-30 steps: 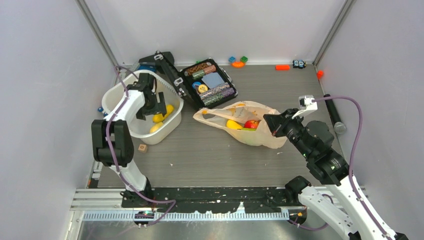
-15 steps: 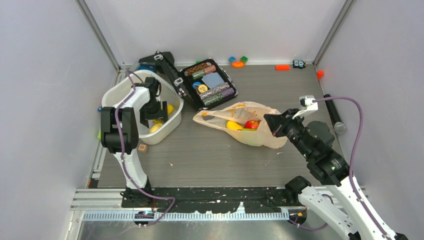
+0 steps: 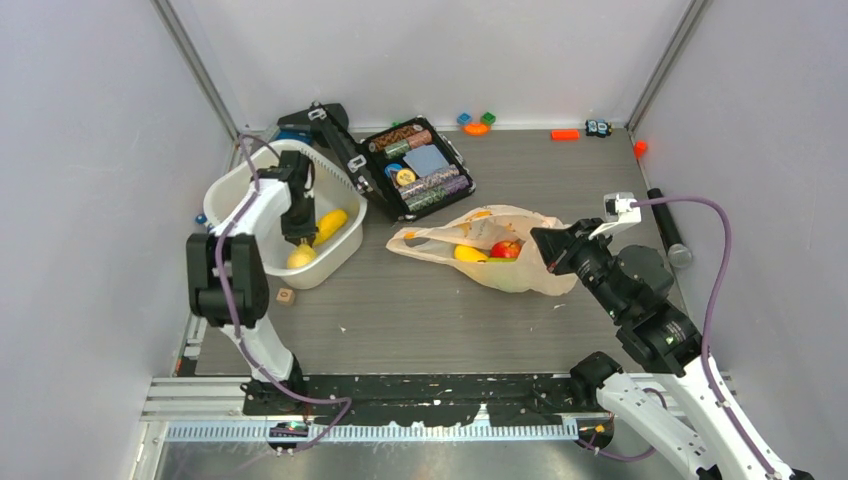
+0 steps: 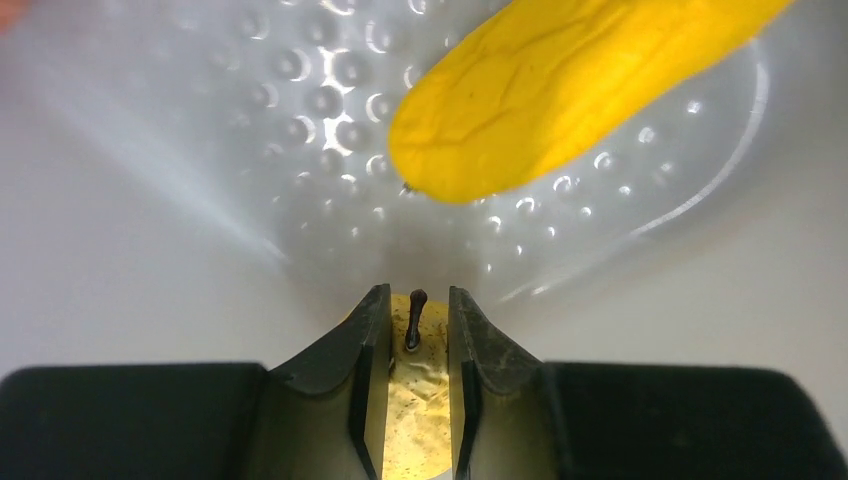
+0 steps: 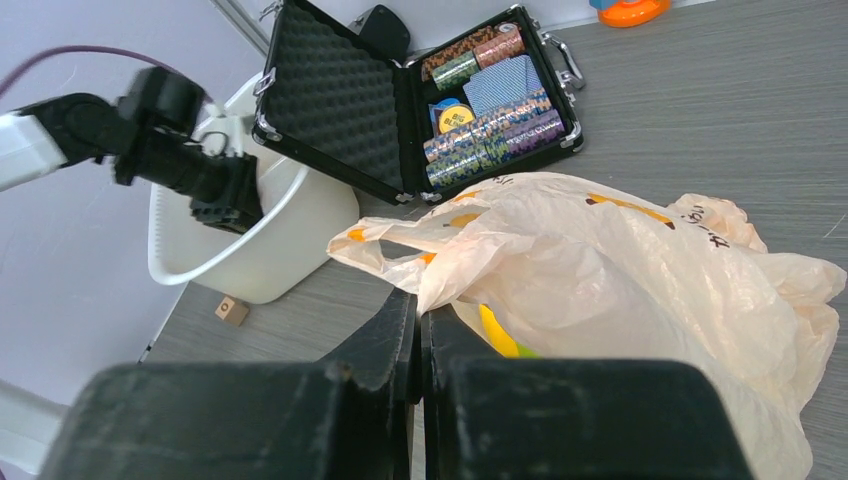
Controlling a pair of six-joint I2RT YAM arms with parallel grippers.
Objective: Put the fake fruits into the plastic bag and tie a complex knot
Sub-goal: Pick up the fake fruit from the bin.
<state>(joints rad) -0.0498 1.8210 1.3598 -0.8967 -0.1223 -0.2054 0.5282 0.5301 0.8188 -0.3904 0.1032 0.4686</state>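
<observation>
So our left hand (image 4: 418, 305) is down in the white tub (image 3: 225, 195) at about 10 o'clock on the table (image 3: 420, 310), clamped on a small yellow fruit (image 4: 420, 400) by its stem end, with a long yellow fruit (image 4: 560, 90) lying just past it at 1 o'clock. Our right hand (image 5: 417, 305) is pinched tight on the rim of the plastic bag (image 5: 620, 280), which lies toward 3 o'clock of the table's middle with a red apple (image 3: 505, 249) and another yellow fruit (image 3: 467, 252) inside.
</observation>
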